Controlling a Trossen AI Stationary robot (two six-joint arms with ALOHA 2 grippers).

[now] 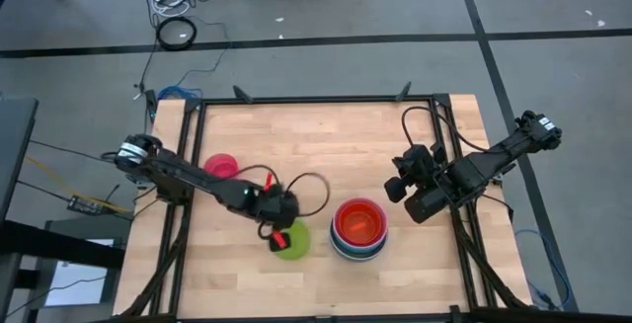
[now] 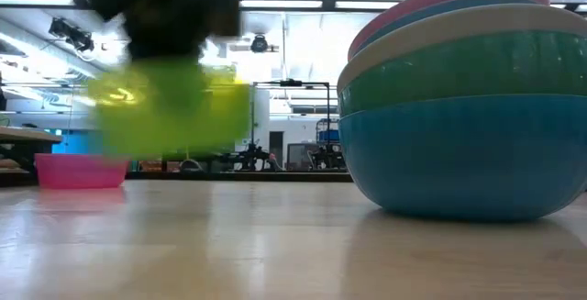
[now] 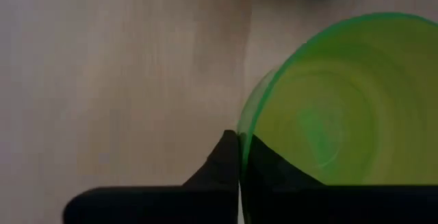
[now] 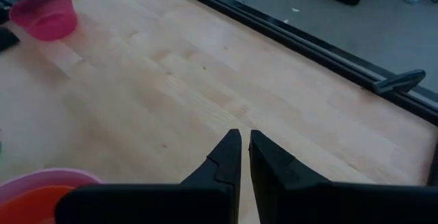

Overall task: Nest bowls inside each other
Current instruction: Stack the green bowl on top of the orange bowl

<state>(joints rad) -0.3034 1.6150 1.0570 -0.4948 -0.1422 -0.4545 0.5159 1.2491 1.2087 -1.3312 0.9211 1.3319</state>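
Left gripper (image 1: 277,236) low, fingers pinched together; right gripper (image 1: 397,189) raised, fingers nearly touching.

lab | framed wooden table (image 1: 326,155) | floor cables (image 1: 178,7) | ceiling striplights (image 2: 293,5)

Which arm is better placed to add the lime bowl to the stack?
Left. Its gripper is shut on the lime bowl rim, just beside the stack. The right gripper is shut, empty, off to the stack's other side.

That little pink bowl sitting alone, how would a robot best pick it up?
By its rim, I'd say, coming from above. The pink bowl stands upright and open on the table, so one jaw can slip inside and one outside its thin wall, as the left gripper pinches the lime bowl.
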